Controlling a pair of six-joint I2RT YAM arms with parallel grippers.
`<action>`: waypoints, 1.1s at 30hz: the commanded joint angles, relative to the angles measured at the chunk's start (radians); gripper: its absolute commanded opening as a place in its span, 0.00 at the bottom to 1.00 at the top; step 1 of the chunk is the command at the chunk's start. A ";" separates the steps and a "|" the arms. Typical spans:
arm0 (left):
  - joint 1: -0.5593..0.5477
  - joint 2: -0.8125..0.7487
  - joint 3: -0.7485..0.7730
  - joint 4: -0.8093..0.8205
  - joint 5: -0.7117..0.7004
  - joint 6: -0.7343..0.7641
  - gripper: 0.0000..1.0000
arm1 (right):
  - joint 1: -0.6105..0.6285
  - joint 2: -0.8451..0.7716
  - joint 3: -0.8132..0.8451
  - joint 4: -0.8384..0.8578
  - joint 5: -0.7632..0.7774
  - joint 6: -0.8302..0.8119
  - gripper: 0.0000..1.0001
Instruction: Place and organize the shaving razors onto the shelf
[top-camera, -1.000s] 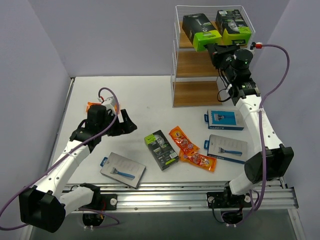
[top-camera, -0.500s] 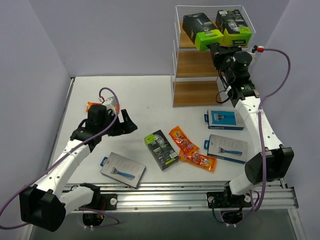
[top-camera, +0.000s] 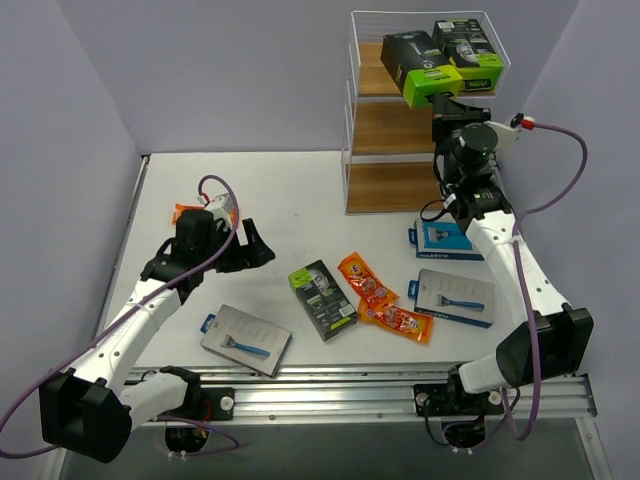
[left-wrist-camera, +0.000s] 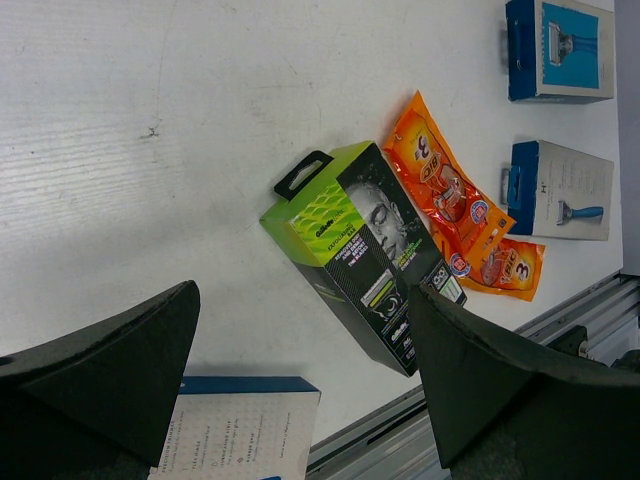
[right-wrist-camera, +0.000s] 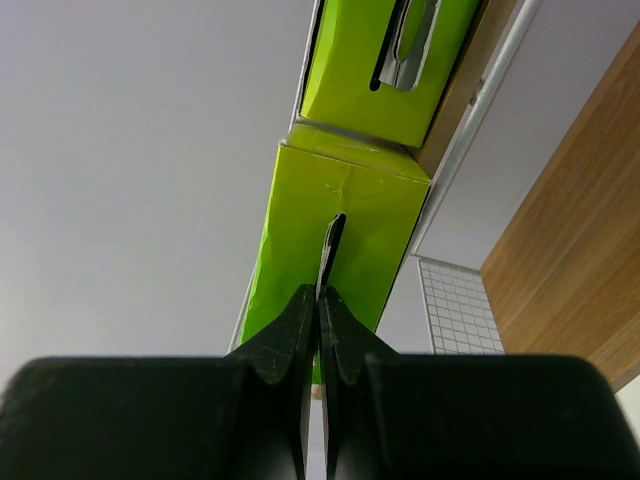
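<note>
On top shelf (top-camera: 395, 128), box (top-camera: 420, 62) end meets closed right gripper (right-wrist-camera: 318, 297).

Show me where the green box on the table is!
In the top view, the green box lies on the table, just left of the orange packets.

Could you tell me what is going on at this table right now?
The right gripper, shut, is up at the shelf's top tier, its tips at the lime end of a shelved black-and-lime box; a second box sits beside it. The left gripper hangs open above the table, holding nothing. Another black-and-lime pack, orange packets and three blue razor cards lie on the table, not yet shelved.
</note>
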 joint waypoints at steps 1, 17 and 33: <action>0.005 0.004 0.047 0.010 0.020 0.014 0.94 | 0.028 -0.035 -0.006 0.142 0.106 -0.041 0.00; 0.003 0.011 0.045 0.013 0.036 0.014 0.94 | 0.204 0.014 -0.036 0.346 0.428 -0.184 0.00; 0.003 0.033 0.044 0.020 0.060 0.009 0.94 | 0.258 0.105 0.033 0.450 0.604 -0.297 0.00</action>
